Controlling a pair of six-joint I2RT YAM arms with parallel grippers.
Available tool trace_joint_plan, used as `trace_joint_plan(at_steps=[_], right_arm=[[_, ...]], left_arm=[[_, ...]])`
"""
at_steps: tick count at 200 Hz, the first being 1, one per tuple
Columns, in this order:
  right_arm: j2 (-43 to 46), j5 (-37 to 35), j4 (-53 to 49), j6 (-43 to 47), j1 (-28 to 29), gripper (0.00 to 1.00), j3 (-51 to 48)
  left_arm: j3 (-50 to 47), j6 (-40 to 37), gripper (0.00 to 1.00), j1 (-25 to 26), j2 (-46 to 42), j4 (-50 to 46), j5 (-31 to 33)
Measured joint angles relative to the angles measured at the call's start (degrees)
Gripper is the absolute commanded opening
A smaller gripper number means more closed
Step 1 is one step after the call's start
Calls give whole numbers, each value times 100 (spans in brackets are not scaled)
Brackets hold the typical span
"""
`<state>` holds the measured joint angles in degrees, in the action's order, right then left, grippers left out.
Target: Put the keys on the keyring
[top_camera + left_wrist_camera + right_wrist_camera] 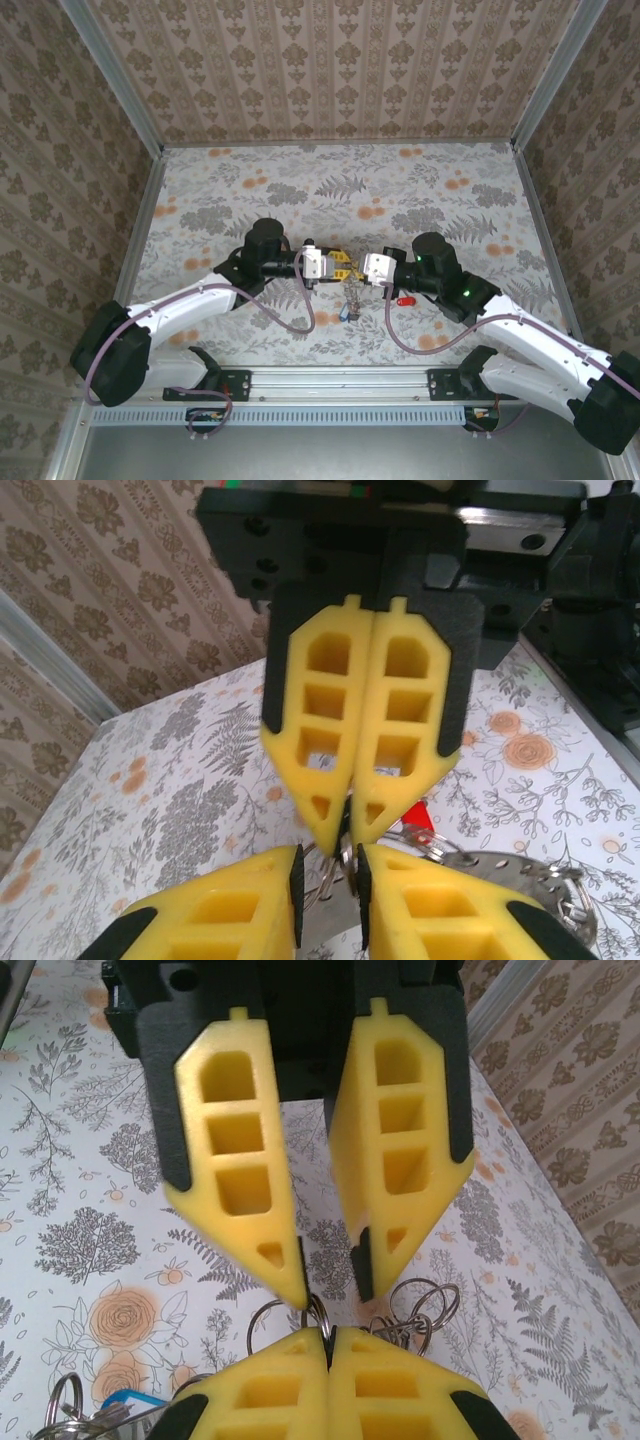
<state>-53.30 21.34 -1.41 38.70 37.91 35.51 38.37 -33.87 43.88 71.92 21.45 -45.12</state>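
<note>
Two white-and-black arms reach from the near metal rail over one floral-patterned tablecloth (300, 190). Where they meet is the thin silvery metal keyring (351, 298), with one blue-headed key (125, 1405) on it. One red-headed key (405, 300) lies just right of it. The right gripper (328, 1332) is pressed closed on a keyring loop; the left gripper (330, 855) has its fingers narrowly parted. Beyond stand three damask-papered walls.

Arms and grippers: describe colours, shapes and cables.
On the left arm and right arm: white links, black joints, a purplish cable alongside each. A green light dots the right arm. On the left gripper and right gripper: yellow tapered fingers, square cut-outs, black backing.
</note>
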Motion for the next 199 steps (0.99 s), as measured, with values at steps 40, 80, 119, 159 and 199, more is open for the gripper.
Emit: trace_joint_plan(at_steps=[40, 80, 119, 159, 199], right_arm=[[35, 9, 2, 0, 0, 0, -2], [35, 9, 22, -15, 0, 0, -2], [33, 7, 144, -17, 2, 0, -2], [33, 7, 153, -33, 0, 0, -2], [24, 28, 190, -125, 0, 0, -2]], left_arm=[[-2, -48, 24, -122, -111, -260, 136], [-2, -48, 24, -122, -116, -330, 138], [-2, -46, 25, -114, -116, -328, 81], [-2, -24, 25, -70, -105, -323, 9], [0, 20, 25, -31, -15, -297, 9]])
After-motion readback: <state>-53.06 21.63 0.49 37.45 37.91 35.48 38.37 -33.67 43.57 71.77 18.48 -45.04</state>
